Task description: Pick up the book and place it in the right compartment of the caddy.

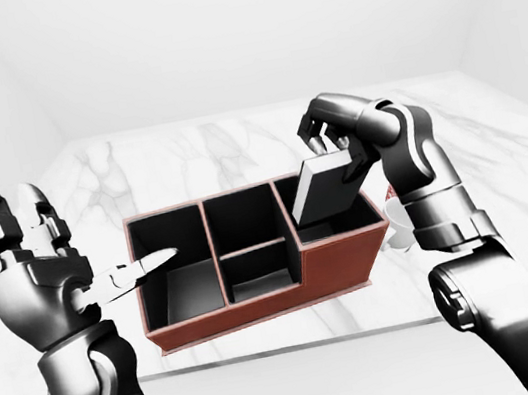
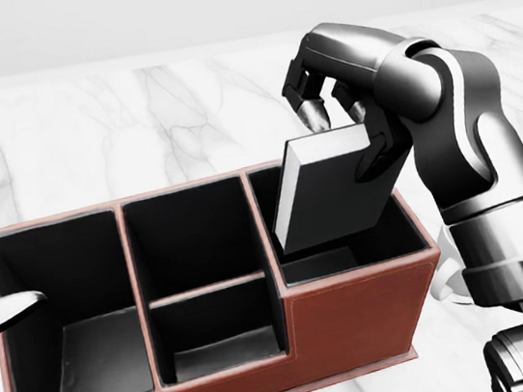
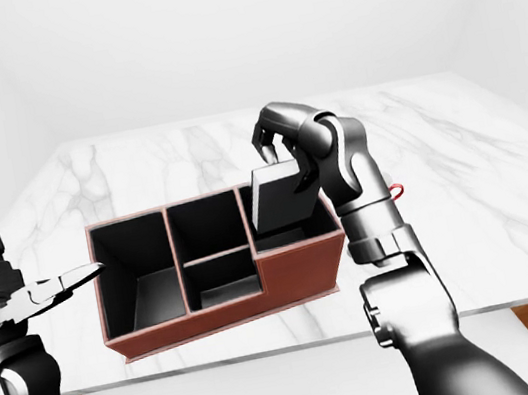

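**A:** Left-eye view first: what have you got?

**B:** My right robot hand (image 1: 334, 145) has its fingers closed round the book (image 1: 324, 189), tilted, its lower corner dipping into the right compartment of the caddy (image 1: 261, 299). My left robot hand (image 1: 37, 266) is raised at nine o'clock of the caddy, fingers spread wide, holding nothing, one finger pointing toward the left compartment.

**A:** And the head view?

**B:** The book (image 2: 324, 192) has a dark, plain cover with pale page edges; I can read no title or label on it. The caddy (image 2: 357, 324) is reddish-brown outside, black inside, with no writing visible. It stands on the white marble tabletop (image 2: 87, 133). My right robot hand (image 2: 331, 98) grips the book's top edge at twelve o'clock.

**A:** Right-eye view?

**B:** Much the same. A small red thing (image 3: 399, 187) shows at three o'clock of the caddy, partly hidden by my arm; I cannot tell what it is.
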You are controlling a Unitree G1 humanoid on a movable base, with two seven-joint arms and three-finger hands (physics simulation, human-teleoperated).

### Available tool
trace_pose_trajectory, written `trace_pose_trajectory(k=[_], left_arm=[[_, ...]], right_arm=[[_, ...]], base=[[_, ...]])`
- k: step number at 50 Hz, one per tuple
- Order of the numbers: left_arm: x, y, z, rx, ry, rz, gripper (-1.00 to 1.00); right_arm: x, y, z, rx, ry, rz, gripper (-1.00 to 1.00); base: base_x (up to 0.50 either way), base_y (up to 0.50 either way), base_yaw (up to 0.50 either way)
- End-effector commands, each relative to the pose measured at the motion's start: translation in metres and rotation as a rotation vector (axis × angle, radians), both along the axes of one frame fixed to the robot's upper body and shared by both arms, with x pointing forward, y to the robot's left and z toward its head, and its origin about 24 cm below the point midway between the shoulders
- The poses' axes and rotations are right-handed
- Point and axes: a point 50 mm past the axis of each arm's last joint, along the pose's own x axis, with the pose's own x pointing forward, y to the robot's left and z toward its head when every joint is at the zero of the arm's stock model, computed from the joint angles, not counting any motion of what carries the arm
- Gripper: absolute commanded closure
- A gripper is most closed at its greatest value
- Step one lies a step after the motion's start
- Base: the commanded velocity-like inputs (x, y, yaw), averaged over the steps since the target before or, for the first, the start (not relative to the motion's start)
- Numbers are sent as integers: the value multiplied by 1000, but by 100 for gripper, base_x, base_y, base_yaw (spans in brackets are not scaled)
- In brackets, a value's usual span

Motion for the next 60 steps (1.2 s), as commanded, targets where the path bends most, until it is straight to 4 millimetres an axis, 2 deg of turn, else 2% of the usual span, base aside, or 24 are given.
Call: trace_pose_trajectory(k=[1, 31, 60], left_arm=[[0, -1, -1, 1, 3, -1, -100], [0, -1, -2, 0, 10, -1, -100], [0, -1, -1, 0, 5, 0, -100]], right_arm=[[0, -2, -2, 16, 6, -5, 100], [2, -2, -23, 41, 83, -2, 100], [5, -8, -31, 41, 121, -21, 100]], base=[[0, 0, 0], [0, 0, 0], [0, 0, 0]])
